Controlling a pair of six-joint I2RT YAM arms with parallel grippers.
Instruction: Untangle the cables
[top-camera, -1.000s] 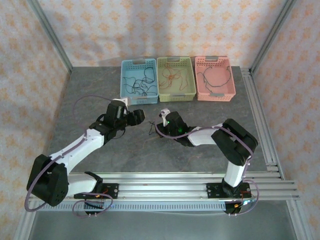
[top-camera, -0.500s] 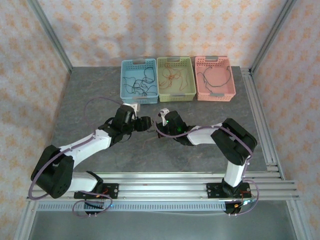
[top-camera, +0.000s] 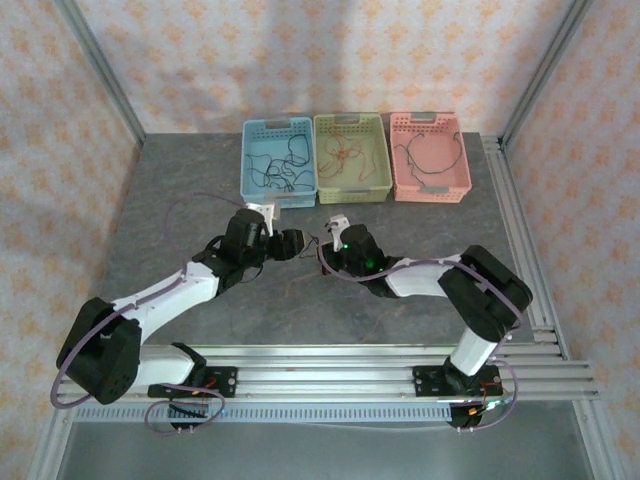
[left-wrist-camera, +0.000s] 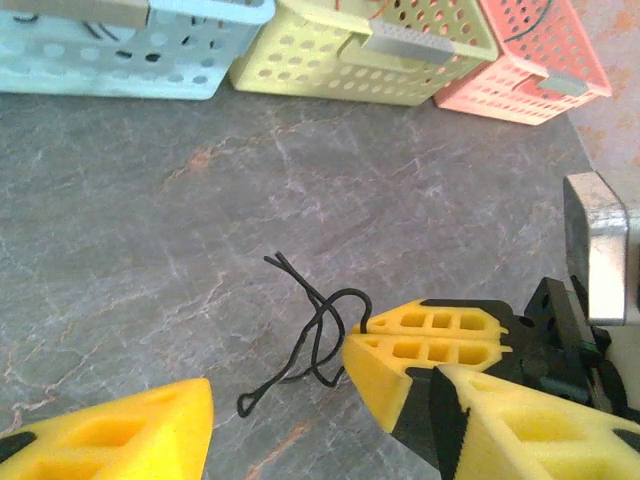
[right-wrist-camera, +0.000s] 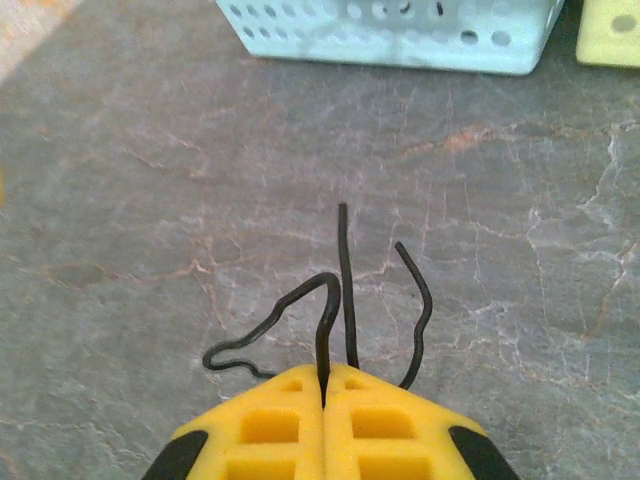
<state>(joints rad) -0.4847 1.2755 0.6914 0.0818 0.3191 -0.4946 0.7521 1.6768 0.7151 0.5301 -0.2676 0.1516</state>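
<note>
Closer now, your spread left gripper (top-camera: 290, 243) flanks the thin black cable (right-wrist-camera: 344, 270) pinched by your right gripper (right-wrist-camera: 325, 385); next, grip and pull apart.

A thin black matt wire (right-wrist-camera: 345, 270) is sticking from the matt yellow plastic right claw (right-wrist-camera: 323, 392), held up ahead of it above a smooth grey marbled tabletop (right-wrist-camera: 130, 180).

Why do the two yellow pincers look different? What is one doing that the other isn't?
The right pincer is squeezed shut, while the left pincer has its fingers wide apart. The right pincer is pinching the black cable, but the left pincer holds nothing. Both have yellow fingers, and both sit low over the grey table, pointing at each other.
</note>
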